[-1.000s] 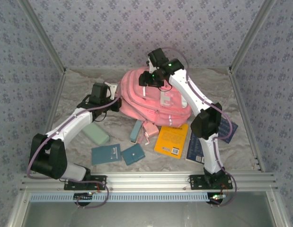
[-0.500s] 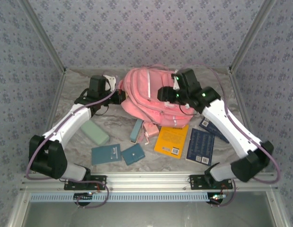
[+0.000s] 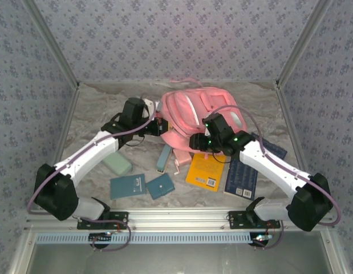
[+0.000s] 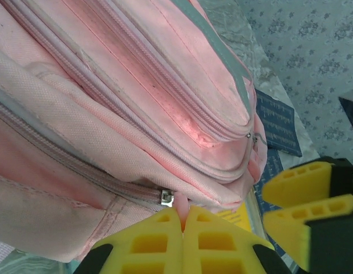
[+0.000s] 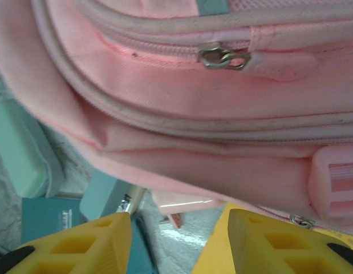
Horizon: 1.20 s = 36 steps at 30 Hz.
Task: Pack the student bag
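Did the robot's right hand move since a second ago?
Yes. The right gripper came back toward the arm bases, from over the far part of the student bag to just beside the yellow book.

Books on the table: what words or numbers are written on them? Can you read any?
No words or numbers can be read.
yellow book: barcode and print, too small to read.
dark blue book: rows of print, too small to read.
teal notebook: white mark, too blurred to read.

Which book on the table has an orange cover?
The orange book in front of the pink bag, beside the dark blue book; the others are teal or blue.
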{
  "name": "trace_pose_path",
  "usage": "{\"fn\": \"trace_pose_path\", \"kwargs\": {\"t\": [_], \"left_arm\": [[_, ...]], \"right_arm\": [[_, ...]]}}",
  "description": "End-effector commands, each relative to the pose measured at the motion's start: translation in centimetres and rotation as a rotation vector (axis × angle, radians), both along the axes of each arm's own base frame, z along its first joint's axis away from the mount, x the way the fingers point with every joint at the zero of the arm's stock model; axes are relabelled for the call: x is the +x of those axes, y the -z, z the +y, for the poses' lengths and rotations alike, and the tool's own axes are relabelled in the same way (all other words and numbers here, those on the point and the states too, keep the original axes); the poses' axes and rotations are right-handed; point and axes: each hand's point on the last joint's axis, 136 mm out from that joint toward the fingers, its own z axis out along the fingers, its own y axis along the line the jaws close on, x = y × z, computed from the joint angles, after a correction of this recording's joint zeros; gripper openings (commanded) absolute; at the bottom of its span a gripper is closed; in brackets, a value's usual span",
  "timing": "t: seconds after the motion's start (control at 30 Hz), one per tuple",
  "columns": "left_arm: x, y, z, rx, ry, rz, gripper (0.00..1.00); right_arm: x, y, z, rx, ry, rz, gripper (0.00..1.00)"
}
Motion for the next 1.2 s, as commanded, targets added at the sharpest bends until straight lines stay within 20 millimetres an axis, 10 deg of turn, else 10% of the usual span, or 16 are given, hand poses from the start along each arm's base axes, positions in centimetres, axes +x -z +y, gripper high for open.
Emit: {"fn": "trace_pose_path", "kwargs": {"t": [0.0,0.43,1.17], "left_arm": [[-1.4,-1.9,-1.0,-0.071,-0.008,-0.058,0.0],[-3.5,5.2,-0.4,0.059,-0.033,0.019,0.0],[-3.4,7.1,-1.1,0.089,-0.002,0.049,0.11]], "right_arm": [[0.0,0.3,-1.0,-0.005,0.057,-0.043,0.47],[-1.4,1.6,-1.8,-0.001,-0.001,-0.043,0.55],[-1.2,1.9,-1.3,0.019,-0.015,-0.019,0.55]]}}
